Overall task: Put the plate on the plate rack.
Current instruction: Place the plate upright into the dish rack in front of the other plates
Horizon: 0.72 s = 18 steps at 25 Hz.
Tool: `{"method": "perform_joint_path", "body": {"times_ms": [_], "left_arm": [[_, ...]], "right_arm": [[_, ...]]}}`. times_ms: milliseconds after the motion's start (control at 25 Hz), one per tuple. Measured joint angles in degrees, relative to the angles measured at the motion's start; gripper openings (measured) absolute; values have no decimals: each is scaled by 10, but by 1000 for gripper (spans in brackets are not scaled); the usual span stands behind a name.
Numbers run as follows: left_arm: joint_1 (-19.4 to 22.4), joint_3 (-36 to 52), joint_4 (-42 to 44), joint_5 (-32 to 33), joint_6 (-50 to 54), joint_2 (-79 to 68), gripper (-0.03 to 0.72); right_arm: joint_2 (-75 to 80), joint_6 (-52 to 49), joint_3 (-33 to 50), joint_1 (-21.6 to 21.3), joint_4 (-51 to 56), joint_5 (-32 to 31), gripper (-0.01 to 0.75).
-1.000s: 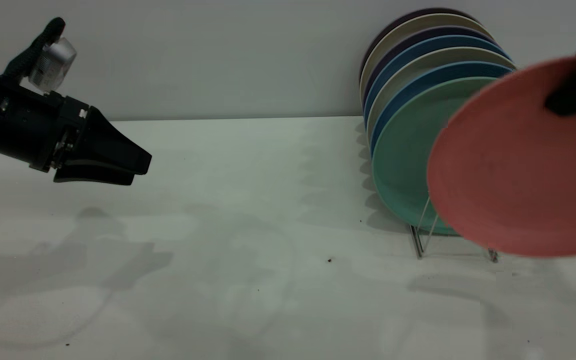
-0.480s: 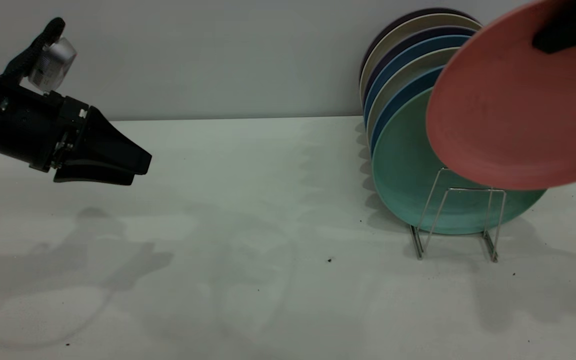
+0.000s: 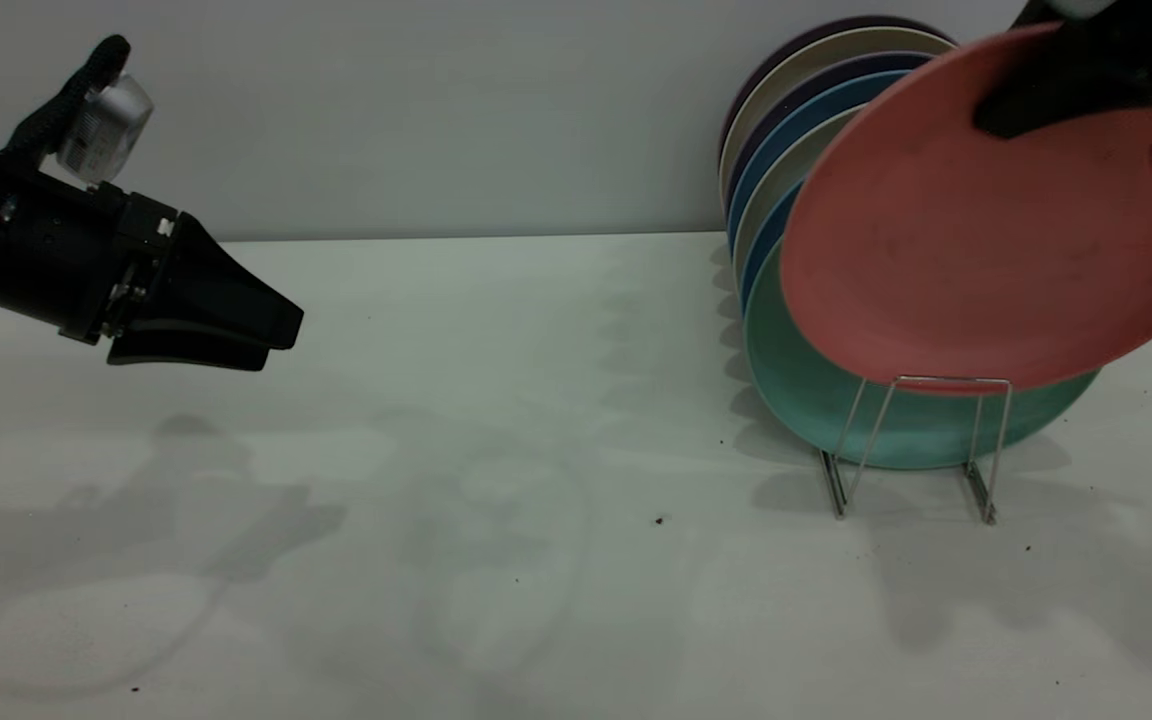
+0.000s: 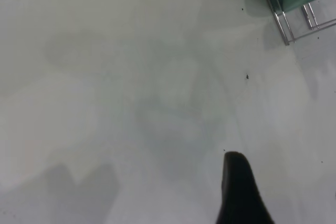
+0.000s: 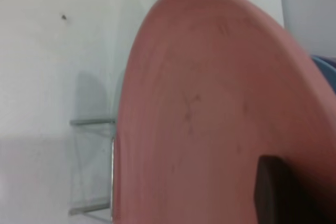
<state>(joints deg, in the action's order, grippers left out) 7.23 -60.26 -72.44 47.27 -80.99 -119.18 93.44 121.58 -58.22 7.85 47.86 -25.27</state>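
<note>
Plate lifted, not yet racked.
Right pincer pinches the plate at its 1 o'clock rim, above the plate rack; slotting remains.

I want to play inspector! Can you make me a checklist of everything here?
Surface: pale table, a few dark specks.
Job's things: pink plate held tilted in the air above the front of the plate rack, not yet slotted in.
Clutter: green plate and a row of blue, cream and dark plates standing in the rack.
Grippers: right gripper shut on the pink plate's upper rim; left gripper shut, parked at the left above the table.
Cables: nothing seen.
Surroundings: plain grey wall.
</note>
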Motion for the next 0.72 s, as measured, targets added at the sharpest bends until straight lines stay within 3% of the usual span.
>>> {"method": "perform_joint_path", "body": {"times_ms": [720], "left_arm": [[0, 0, 3, 2, 0, 0, 467]], "right_arm": [[47, 0, -1, 8, 70, 30, 108]]}}
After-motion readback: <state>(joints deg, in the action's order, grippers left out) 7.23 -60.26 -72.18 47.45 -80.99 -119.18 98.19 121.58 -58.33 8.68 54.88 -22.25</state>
